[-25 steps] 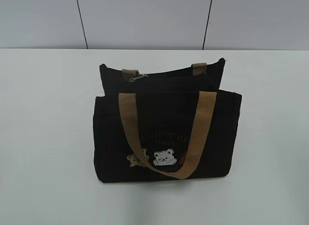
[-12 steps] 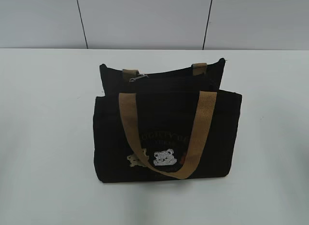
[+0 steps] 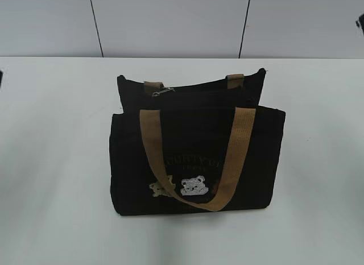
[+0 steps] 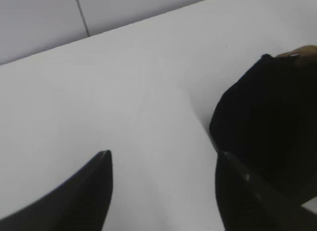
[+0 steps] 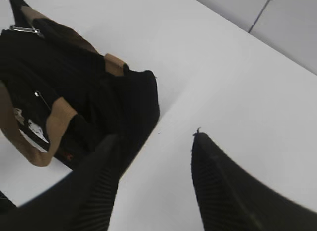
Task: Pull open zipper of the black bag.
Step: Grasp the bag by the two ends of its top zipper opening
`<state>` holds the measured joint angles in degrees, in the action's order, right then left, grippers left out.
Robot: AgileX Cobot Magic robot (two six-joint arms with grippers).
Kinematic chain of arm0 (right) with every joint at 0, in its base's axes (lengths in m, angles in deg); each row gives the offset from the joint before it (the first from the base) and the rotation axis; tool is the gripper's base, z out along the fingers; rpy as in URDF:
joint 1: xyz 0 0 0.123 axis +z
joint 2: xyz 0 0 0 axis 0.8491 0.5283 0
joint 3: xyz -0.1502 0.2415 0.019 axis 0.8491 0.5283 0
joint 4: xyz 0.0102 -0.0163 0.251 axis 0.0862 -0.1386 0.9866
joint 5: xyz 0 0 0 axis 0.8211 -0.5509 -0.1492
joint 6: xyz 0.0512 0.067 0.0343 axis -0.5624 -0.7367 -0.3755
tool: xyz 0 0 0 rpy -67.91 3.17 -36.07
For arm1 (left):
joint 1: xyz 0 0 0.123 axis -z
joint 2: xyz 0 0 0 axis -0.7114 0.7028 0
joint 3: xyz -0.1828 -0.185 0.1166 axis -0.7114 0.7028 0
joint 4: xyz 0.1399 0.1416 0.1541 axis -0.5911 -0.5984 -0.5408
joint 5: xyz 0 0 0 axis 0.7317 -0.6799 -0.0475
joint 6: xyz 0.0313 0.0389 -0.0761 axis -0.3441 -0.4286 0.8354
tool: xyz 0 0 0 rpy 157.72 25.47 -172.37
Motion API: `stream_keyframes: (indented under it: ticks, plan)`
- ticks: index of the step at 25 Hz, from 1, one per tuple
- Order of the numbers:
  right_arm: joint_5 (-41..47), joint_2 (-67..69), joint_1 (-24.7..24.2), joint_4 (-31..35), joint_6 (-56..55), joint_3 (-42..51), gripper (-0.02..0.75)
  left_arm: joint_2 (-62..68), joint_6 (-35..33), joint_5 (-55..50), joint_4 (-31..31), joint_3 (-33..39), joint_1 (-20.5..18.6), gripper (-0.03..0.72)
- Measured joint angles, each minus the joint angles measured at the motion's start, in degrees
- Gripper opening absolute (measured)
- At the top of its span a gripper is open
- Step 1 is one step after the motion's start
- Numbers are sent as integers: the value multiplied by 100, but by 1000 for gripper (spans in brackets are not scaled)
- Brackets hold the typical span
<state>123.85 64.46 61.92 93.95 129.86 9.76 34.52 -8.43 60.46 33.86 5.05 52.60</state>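
The black bag (image 3: pixel 193 151) stands upright in the middle of the white table, with tan handles, gold lettering and two bear patches on its front. Its zipper (image 3: pixel 199 88) runs along the top edge, and the silver pull tab (image 3: pixel 163 91) lies at the left end. My left gripper (image 4: pixel 163 156) is open over bare table, with the bag (image 4: pixel 267 112) just to its right. My right gripper (image 5: pixel 154 138) is open too, nothing between its fingers, and the bag (image 5: pixel 74 77) lies to its left. The pull tab (image 5: pixel 20 28) shows at that view's far left.
The white table (image 3: pixel 51 174) extends on all sides of the bag. A grey panelled wall (image 3: pixel 170 20) rises behind the table's far edge. Dark slivers of the arms touch the exterior view's left edge (image 3: pixel 0 77) and upper right edge (image 3: pixel 361 20).
Dark slivers have come into the exterior view at the left edge and the upper right corner. The bag has not moved.
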Motion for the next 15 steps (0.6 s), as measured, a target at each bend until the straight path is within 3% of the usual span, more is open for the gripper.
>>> stream_keyframes:
  ticks: [9, 15]
  plan:
    - [680, 1402, 3, 1288, 1617, -1220, 358, 1564, -3642, -872, 2207, -633, 0, 480]
    - [1000, 2118, 7, 2286, 2990, -1633, 357, 2746, -5016, -1470, 2905, -1284, 0, 473]
